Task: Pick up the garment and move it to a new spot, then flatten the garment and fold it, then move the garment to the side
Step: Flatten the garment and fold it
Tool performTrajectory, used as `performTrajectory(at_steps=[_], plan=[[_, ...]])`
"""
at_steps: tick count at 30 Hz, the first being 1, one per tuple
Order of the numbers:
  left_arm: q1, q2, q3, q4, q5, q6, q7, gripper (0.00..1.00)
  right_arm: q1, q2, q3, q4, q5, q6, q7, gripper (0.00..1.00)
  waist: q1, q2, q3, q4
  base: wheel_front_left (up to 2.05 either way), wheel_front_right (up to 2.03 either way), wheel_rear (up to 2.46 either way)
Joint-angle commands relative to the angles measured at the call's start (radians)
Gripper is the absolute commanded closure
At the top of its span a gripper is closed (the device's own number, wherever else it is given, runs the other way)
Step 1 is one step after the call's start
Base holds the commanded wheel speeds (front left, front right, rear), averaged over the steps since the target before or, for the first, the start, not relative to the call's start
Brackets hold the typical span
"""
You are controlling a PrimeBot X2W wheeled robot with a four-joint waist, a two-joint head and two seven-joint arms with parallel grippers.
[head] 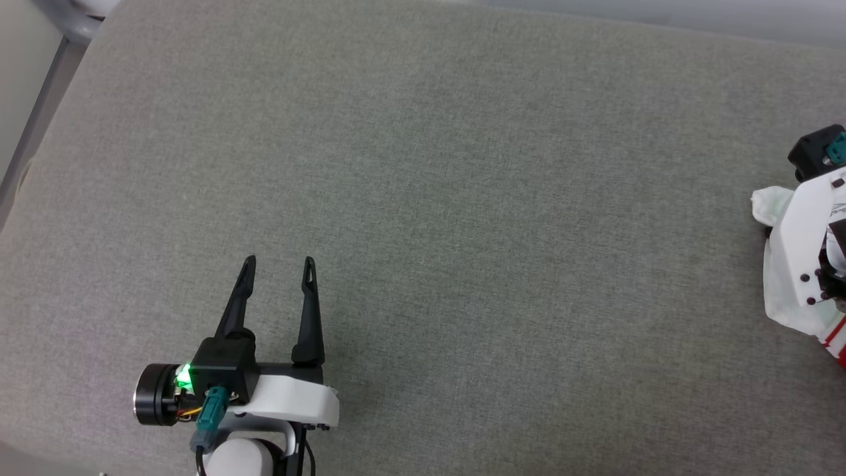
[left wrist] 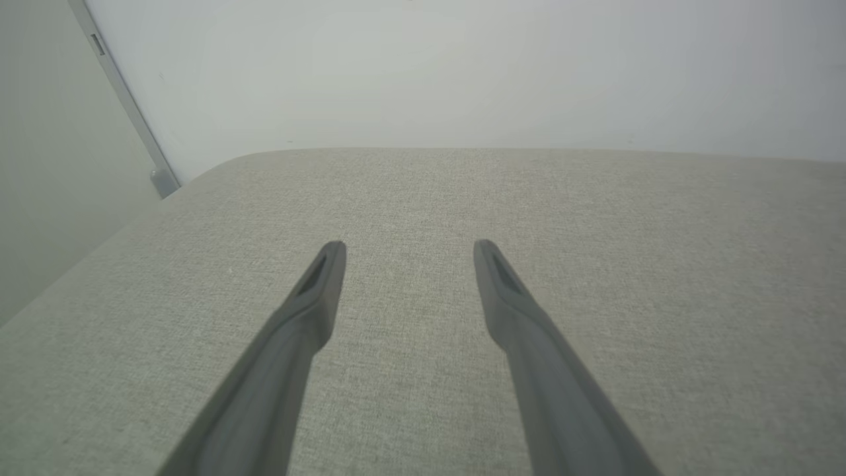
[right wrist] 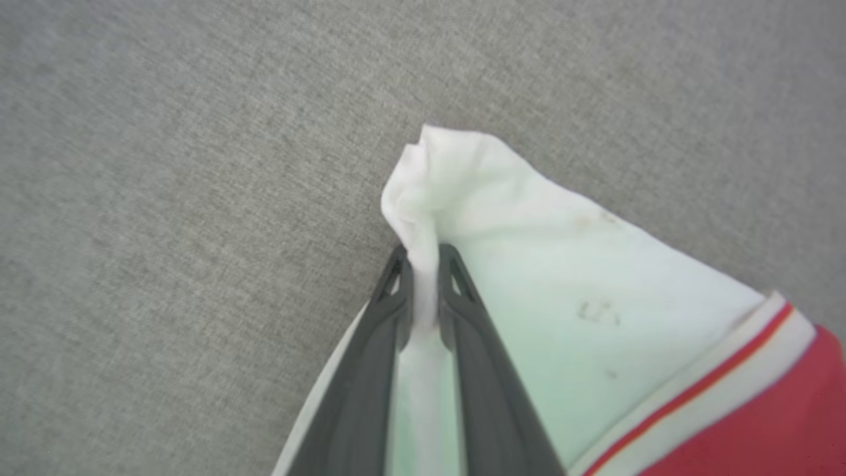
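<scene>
The garment [right wrist: 595,297] is a red shirt with a white sleeve and red-white striped trim; its white sleeve peeks in at the head view's right edge [head: 780,291]. My right gripper [right wrist: 423,261] is shut on a bunched fold of that white sleeve, the cloth pinched between its two dark fingers. In the head view the right wrist's white housing [head: 809,231] sits over the sleeve, hiding the fingers. My left gripper [head: 277,264] stands open at the lower left over bare cloth surface, nothing between its fingers [left wrist: 324,277], far from the garment.
A grey-green fabric surface [head: 462,198] spreads across the whole scene. Its far rounded edge [left wrist: 423,151] meets a pale wall. A grey post [left wrist: 125,106] runs along the left beyond the surface's corner.
</scene>
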Motion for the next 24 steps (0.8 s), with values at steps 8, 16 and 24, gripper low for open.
performTrajectory(at_steps=[8, 16, 24], plan=[[0.040, -0.001, 0.023, 0.005, 0.022, -0.004, -0.003, 0.00, 0.012, 0.002, -0.008, -0.048, 0.061, -0.002, -0.208, 1.00, -0.0001, 0.0000, -0.085, -0.047, 0.00, 0.00, 0.00], [0.066, -0.001, 0.030, -0.002, 0.033, -0.012, -0.003, 0.00, 0.033, 0.017, -0.034, -0.239, 0.106, -0.002, -0.273, 1.00, -0.0001, 0.0000, -0.129, -0.046, 0.00, 0.00, 0.00], [0.061, -0.001, 0.019, -0.012, 0.020, -0.009, -0.003, 0.00, -0.029, 0.104, 0.066, -0.367, 0.082, -0.002, -0.237, 1.00, -0.0001, 0.0000, -0.110, 0.001, 0.00, 0.00, 0.00]])
